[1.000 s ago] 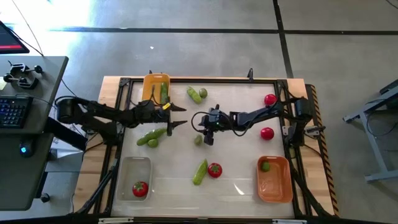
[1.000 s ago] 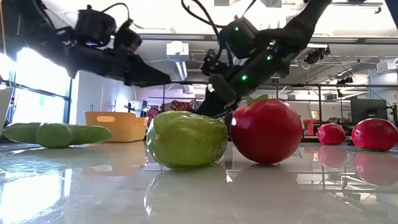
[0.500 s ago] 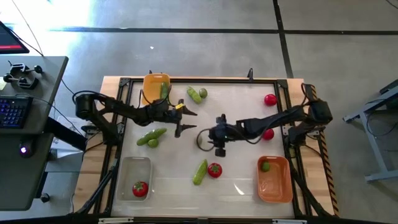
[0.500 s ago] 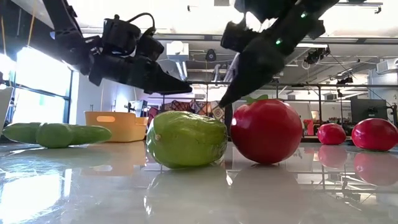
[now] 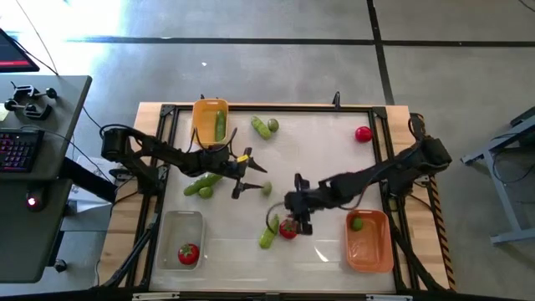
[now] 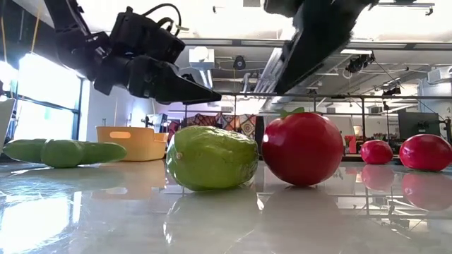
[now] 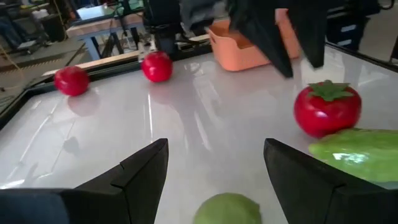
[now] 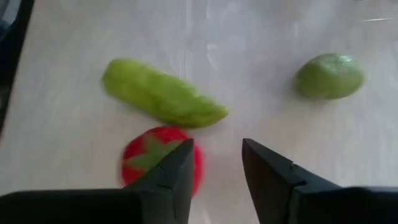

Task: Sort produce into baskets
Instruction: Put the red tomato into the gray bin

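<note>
My left gripper (image 5: 251, 176) is open, low over the table. A small green lime (image 7: 227, 209) lies on the table just ahead of its fingertips (image 5: 267, 189). My right gripper (image 5: 297, 221) is open and empty, pointing down over a red tomato (image 8: 155, 159) that lies beside a green cucumber (image 8: 163, 96) near the table's front middle. In the low view this cucumber (image 6: 212, 156) and tomato (image 6: 302, 148) touch. The yellow basket (image 5: 198, 125) holds a cucumber. The clear basket (image 5: 173, 226) holds a tomato. The orange basket (image 5: 372, 251) holds a lime.
A cucumber and a lime (image 5: 203, 184) lie to the left of my left gripper. A cucumber (image 5: 262, 128) and a lime (image 5: 273, 124) lie near the far edge. A tomato (image 5: 363, 133) lies at the far right, and another (image 7: 157, 65) is hidden in the high view by my right arm.
My left gripper has gone toward the table's right and near edges, up to the lime in the middle. My right gripper has left that lime and gone toward the near edge, over the tomato and cucumber. No produce has moved.
</note>
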### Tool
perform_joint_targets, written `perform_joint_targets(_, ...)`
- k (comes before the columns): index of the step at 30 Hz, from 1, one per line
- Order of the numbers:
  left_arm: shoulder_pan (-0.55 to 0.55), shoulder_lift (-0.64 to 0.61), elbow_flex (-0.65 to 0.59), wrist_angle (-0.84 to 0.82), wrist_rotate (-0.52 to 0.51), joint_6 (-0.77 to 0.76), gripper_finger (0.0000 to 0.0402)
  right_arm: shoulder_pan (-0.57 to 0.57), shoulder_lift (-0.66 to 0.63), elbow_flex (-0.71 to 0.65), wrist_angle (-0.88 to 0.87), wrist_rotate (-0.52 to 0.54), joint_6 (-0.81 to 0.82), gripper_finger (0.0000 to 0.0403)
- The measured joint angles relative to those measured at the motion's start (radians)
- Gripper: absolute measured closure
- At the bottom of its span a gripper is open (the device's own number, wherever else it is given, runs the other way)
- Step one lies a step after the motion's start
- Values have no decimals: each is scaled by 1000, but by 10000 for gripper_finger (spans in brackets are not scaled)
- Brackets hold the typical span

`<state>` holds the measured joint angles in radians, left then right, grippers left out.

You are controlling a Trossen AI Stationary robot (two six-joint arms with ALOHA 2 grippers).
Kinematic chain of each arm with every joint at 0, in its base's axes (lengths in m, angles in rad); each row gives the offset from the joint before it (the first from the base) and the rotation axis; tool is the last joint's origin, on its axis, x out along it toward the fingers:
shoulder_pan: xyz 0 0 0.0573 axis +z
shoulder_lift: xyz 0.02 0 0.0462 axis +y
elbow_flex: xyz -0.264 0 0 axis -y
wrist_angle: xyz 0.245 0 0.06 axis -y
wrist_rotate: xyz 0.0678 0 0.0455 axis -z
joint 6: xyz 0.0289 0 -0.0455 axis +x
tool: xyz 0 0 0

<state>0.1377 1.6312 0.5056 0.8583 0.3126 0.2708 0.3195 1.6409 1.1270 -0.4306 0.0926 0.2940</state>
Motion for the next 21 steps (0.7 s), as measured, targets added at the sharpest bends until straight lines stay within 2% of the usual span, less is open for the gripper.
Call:
perform_joint_targets(3, -19, 0, 0, 0, -8, -23, 149, 49, 0, 27, -16, 22, 41, 236)
perform_joint_targets(9, -49, 0, 0, -1, -10, -42, 149, 95, 1, 32, -43, 93, 153, 134)
perform_joint_targets(12, -61, 0, 0, -1, -12, -42, 149, 102, 1, 32, -40, 95, 178, 96)
perform_joint_targets(16, -76, 0, 0, -1, -50, -50, 149, 101, 22, 32, -32, 95, 206, 70)
perform_joint_targets(21, -94, 0, 0, -1, -63, -51, 149, 100, 68, 31, -21, 95, 207, 64)
